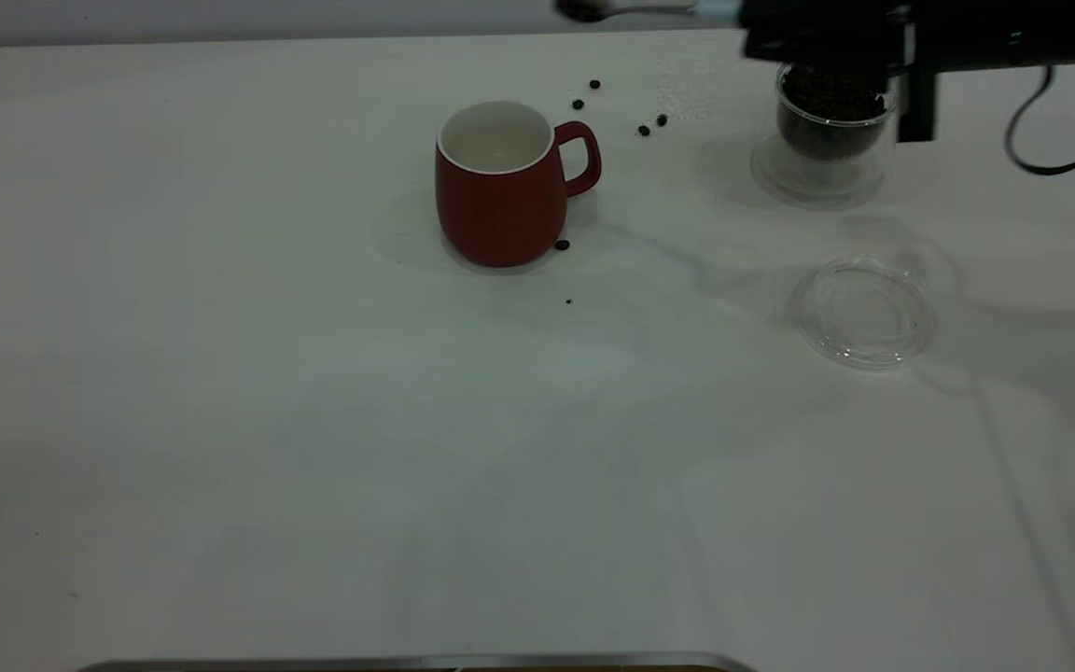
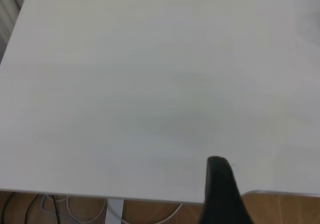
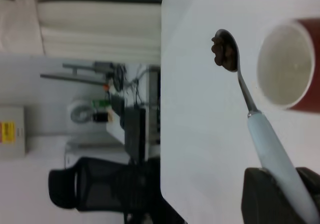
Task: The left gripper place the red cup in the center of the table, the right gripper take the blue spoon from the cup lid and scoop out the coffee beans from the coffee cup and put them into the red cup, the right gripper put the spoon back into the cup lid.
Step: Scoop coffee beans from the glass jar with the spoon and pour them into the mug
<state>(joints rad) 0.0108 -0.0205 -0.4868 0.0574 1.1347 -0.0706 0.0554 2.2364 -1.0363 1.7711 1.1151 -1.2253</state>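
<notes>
Clamping spoon (image 3: 260, 134): right gripper (image 3: 280, 194)

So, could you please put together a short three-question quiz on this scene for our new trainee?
1. True or false: the red cup already holds coffee beans.
2. What lies in the bowl of the spoon held by the right gripper?
A. nothing
B. coffee beans
C. sugar
3. Fill in: the clear cup lid lies flat on the table with ___ on it.

Key:
1. False; its white inside looks empty, while loose beans lie on the table around it.
2. B.
3. Nothing. The coffee cup stands behind it.
</notes>
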